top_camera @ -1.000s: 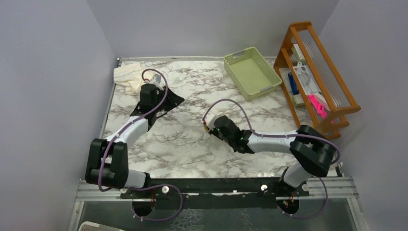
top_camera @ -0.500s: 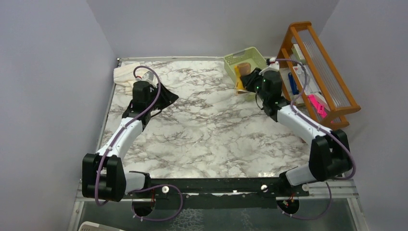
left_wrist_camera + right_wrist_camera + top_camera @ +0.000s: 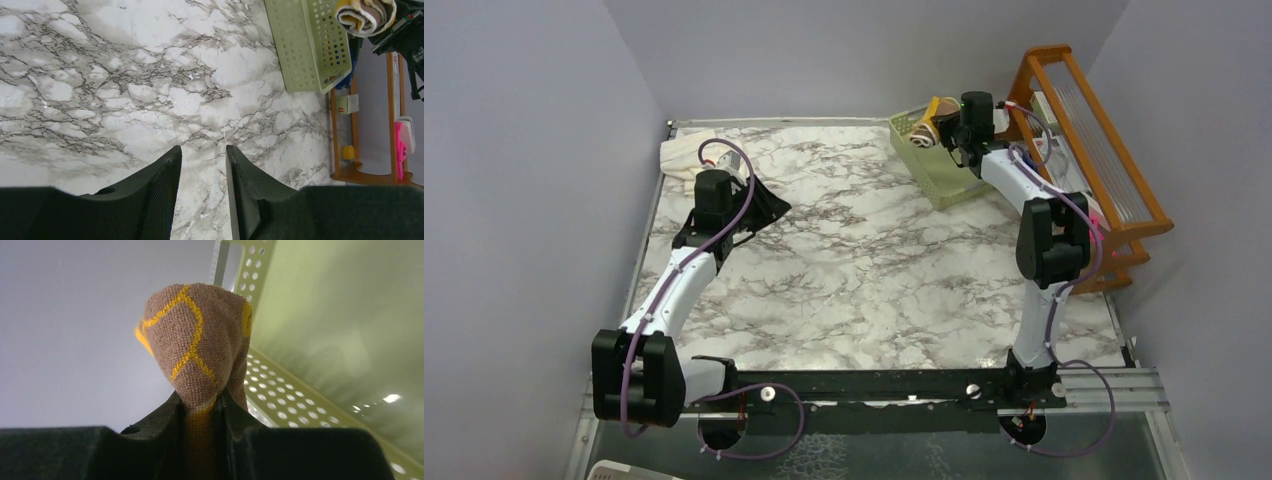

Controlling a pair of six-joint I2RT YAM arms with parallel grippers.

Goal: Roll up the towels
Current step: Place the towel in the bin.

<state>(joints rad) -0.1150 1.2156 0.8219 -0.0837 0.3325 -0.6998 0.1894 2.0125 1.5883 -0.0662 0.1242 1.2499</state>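
- Marble, white with grey veins, is the table under both my arms; nothing lies on its middle stretch.
- Orange-brown wood makes the rack at the far right, just beside my outstretched right arm.
- Pale green and perforated, the basket sits at the far right corner. My right arm reaches over it, so I judge the step in hand to be stowing a finished roll.
- The cream towel lies crumpled at the far left corner, not yet rolled. It looks soft and limp, and will likely need flattening first.
- The rolled towel hangs above the basket's far rim, not touching it. It is tan-brown terry crossed by mustard-yellow lines, short and stubby, and the left wrist view shows its end as a tight spiral.
- My right gripper is clamped on the roll's lower part, the cloth squeezed between narrow jaws. Next it should lower into the basket and let go gently, so the coil does not spring loose.
- My left gripper hovers over bare marble near the cream towel, jaws parted a little and holding nothing.
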